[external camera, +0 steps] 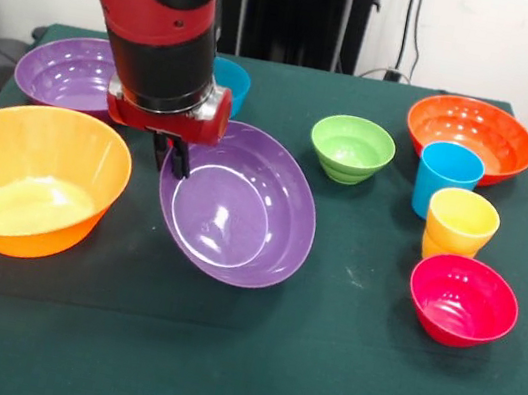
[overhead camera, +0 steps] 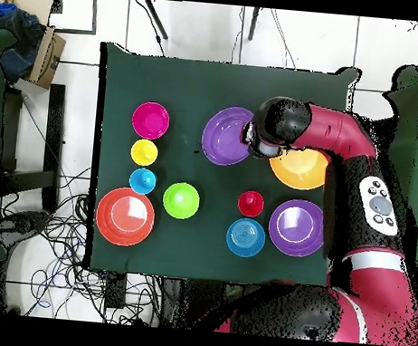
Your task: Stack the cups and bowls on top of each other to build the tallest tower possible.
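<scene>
Arm: the red and black arm (external camera: 160, 28) comes down from the upper left in the front view, wrist pointing straight down at the near purple bowl's rim; from overhead it reaches across the desk from the base.
Fingers: the dark fingers (external camera: 178, 155) close narrowly on the rim of the near purple bowl (external camera: 239, 203), holding it.
Near purple bowl: tilted, its far-left rim raised in the grip, the opening facing the front camera.
Yellow-orange bowl (external camera: 32, 177): just beside the near purple bowl.
Second purple bowl (external camera: 67, 71): behind the arm, near the near purple bowl.
Green bowl (external camera: 351, 148): near the near purple bowl, apart.
Cups: light blue cup (external camera: 447, 177) and yellow cup (external camera: 459, 225) stand well apart from the near purple bowl.
Desk (external camera: 238, 355): green cloth.
</scene>
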`<state>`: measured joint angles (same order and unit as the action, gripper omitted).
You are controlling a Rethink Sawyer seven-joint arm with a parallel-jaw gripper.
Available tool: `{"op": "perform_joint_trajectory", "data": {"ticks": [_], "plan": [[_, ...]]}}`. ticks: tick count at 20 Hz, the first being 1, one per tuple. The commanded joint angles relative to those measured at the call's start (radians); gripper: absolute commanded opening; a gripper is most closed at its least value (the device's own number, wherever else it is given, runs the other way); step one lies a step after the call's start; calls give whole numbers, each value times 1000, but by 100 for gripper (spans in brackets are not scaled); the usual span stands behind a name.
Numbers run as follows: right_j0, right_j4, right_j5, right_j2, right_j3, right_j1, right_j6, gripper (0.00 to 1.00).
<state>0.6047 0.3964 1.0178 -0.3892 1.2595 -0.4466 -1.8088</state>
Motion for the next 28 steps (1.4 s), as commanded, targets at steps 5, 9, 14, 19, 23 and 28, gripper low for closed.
{"op": "perform_joint_trajectory", "data": {"ticks": [5, 9, 14, 19, 23, 28], "plan": [[-1, 59, -49, -53, -53, 55, 179, 0], [1, 59, -45, -55, -57, 56, 183, 0], [4, 59, -49, -56, -49, 54, 182, 0], [2, 59, -46, -56, -49, 53, 180, 0], [1, 64, -49, -54, -51, 52, 179, 0], [5, 74, -63, -59, -68, 75, 195, 0]]}}
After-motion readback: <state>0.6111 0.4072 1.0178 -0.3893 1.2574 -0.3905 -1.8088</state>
